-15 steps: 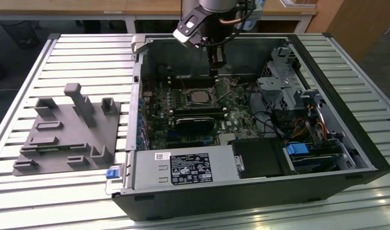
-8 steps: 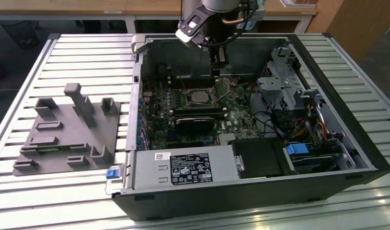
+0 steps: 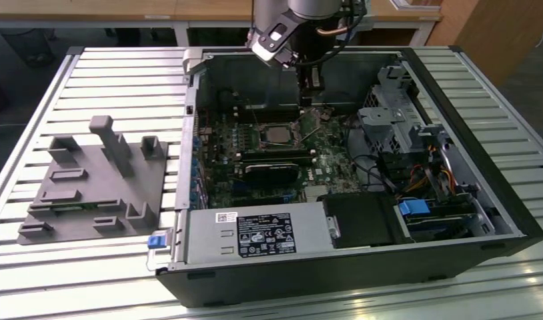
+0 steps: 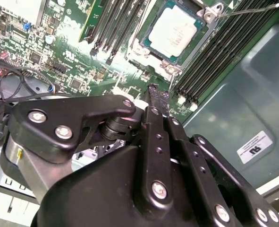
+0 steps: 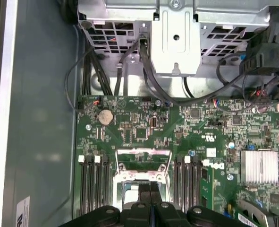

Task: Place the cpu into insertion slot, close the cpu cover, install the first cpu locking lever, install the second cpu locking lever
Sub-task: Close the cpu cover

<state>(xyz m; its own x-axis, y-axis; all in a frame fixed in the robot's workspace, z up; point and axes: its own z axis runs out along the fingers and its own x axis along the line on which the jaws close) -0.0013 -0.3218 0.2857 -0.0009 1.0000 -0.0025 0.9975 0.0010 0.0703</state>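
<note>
Cpu, small silvery-tan square chip [image 4: 174,28], sat in dark insertion slot [image 4: 165,64] ahead of gripper [image 4: 154,92]; gripper fully closed, empty, likely for pushing.

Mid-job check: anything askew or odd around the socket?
The pale silvery square cpu looks seated flat, but a thin wire locking lever juts free beside it, unlatched. Nothing else looks odd.
</note>
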